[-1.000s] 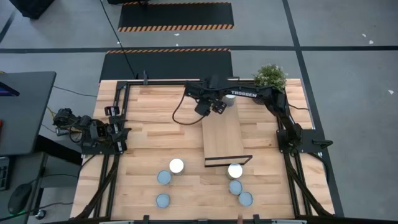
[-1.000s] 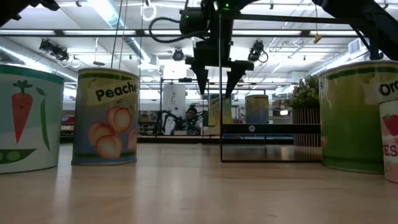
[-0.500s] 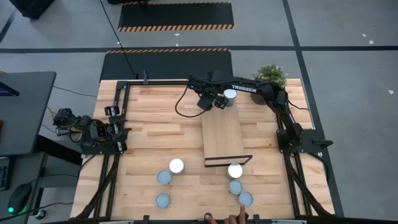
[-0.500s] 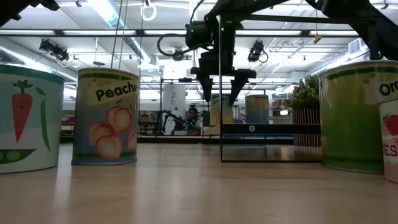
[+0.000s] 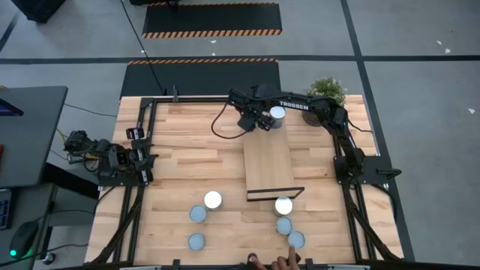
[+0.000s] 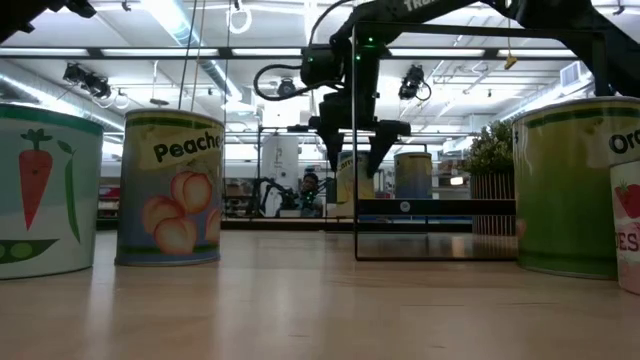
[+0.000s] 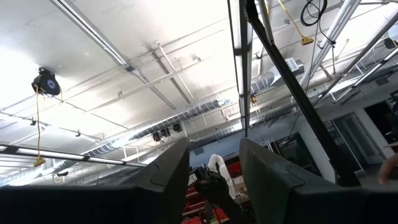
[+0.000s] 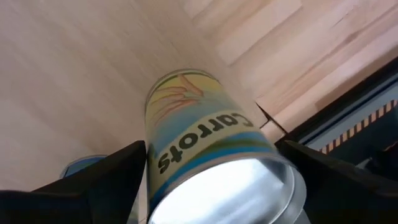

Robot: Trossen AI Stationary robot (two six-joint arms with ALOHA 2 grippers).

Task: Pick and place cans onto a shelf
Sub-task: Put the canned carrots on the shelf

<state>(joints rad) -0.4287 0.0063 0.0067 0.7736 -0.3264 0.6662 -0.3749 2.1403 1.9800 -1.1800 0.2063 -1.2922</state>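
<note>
Straddling the carrots can (image 8: 211,155) with my right gripper (image 5: 260,124) spread wide, I judge moving off comes next: the can already stands on the shelf (image 5: 268,166).

Grey floor (image 5: 420,45), hazard-striped black mats (image 5: 211,19)

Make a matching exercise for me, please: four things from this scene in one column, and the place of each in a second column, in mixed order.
Things:
1. potted plant
2. shelf
3. left gripper
4. Carrots can

Places:
A. middle of the table
B. just in front of the open right gripper
C. far right corner of the table
D. left edge of the table

Pairs: 1-C, 2-A, 3-D, 4-B
</note>
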